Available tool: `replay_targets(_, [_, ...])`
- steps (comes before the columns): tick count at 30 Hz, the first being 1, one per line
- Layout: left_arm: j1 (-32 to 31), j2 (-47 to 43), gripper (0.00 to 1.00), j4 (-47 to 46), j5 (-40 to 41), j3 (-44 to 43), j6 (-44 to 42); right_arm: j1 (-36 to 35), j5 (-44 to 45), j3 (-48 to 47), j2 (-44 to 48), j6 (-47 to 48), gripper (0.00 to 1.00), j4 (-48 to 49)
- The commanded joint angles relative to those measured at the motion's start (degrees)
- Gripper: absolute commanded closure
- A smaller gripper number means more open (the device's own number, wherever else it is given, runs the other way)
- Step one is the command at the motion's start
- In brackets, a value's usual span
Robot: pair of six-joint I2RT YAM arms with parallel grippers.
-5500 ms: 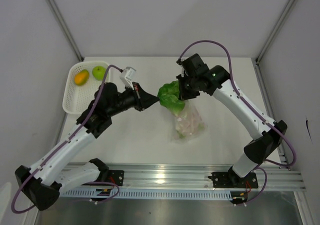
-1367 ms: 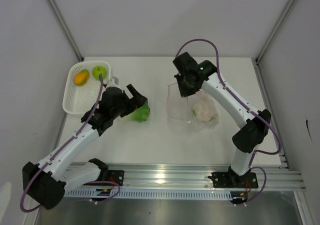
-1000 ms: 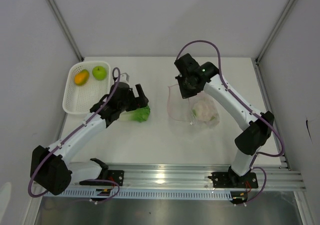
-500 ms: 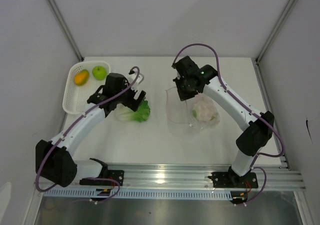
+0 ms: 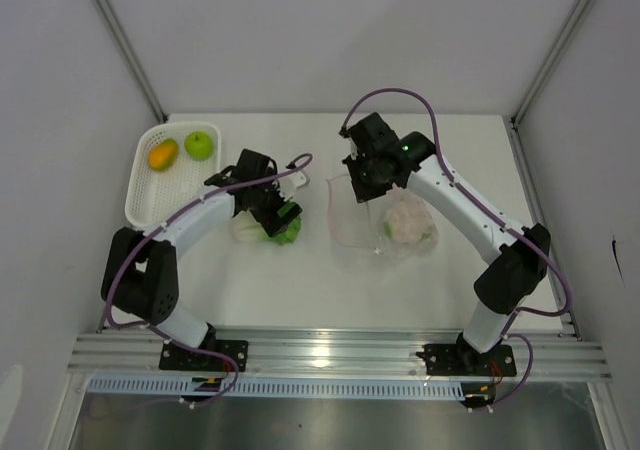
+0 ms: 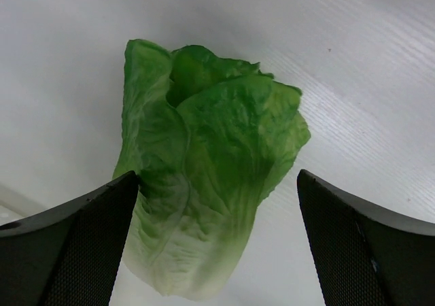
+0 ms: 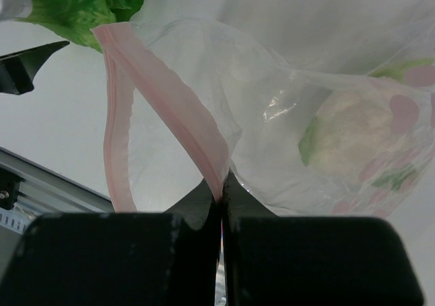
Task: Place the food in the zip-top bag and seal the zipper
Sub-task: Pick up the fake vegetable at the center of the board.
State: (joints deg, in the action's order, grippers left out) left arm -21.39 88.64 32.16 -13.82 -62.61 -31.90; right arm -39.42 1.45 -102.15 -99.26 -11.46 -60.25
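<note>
Your white table carries everything in this scene. On it, your left arm bends in from the left edge, and your right arm arcs in from the right toward the middle.

The left gripper points down with its fingers spread wide. The right gripper has its jaws pressed together on the bag's mouth edge.

The white mesh basket sits at the far left of the table, well apart from both grippers.

The zip-top bag lies right of centre, clear and crinkled, printed with pink and green marks. Its mouth is turned toward the cabbage and stands open.

The cabbage lies on the table just left of the bag, outside it. It sits between your left fingers with its leafy green tip pointing away from the wrist. In the wrist view, one finger stands right at the leaf edge and the other stands clear. You cannot tell whether the near one touches.

The cauliflower-like piece, whitish with a green patch, is inside the bag toward its closed end.

The green apple and the orange fruit lie side by side at the basket's far end.

The zipper, a thin pink strip, loops around the open mouth. Your right jaws pinch one run of it, and that edge is lifted.
</note>
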Motion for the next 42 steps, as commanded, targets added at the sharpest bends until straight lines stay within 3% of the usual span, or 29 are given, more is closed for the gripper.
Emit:
replay_targets(1, [0.4,2.4,0.01,-1.6,2.7,-1.1,-2.6,-0.3,-0.8,0.3,2.6,1.0,1.00,2.0])
replay_targets(7, [-0.1,4.8,0.03,-9.0,10.9,2.1,-1.9,-0.3,0.1,0.7,3.1,0.8,1.00,2.0])
replay_targets(11, [-0.2,5.1,0.35,-11.9,17.3,1.2,0.3,-0.3,0.5,0.8,3.5,0.5,1.00,2.0])
replay_targets(13, [-0.2,3.7,0.45,-13.4,18.0,1.4,0.5,-0.4,0.5,1.0,3.7,0.4,1.00,1.9])
replay_targets(16, [0.1,0.6,0.71,-14.2,16.9,1.0,1.7,-0.3,1.1,1.1,4.1,0.0,1.00,1.7])
replay_targets(17, [0.2,0.0,0.97,-13.2,16.4,0.5,2.6,-0.3,1.1,1.1,4.0,-0.2,1.00,1.7])
replay_targets(22, [0.5,-3.8,0.99,-4.3,17.5,-7.8,10.7,-0.3,0.8,0.3,3.6,-1.1,1.00,1.4])
replay_targets(24, [0.6,-7.7,0.99,-0.8,14.5,-11.2,15.2,-0.3,0.7,-0.3,2.9,-1.5,1.00,1.3])
replay_targets(29, [0.6,-20.7,1.00,-5.2,5.3,-9.7,27.7,0.5,-0.2,-2.8,1.1,-2.4,1.00,-0.3])
replay_targets(33, [0.7,-36.7,0.99,-20.0,-4.3,2.6,39.4,2.2,-4.8,-3.1,1.5,-3.6,1.00,0.3])
replay_targets(37, [0.8,-45.5,0.99,-46.1,-10.8,17.2,53.8,3.7,-12.4,-2.7,2.1,-5.4,1.00,1.4])
replay_targets(42, [-0.1,-44.7,0.99,-61.8,-9.3,26.5,81.6,4.1,-17.2,-1.7,2.4,-7.4,1.00,4.3])
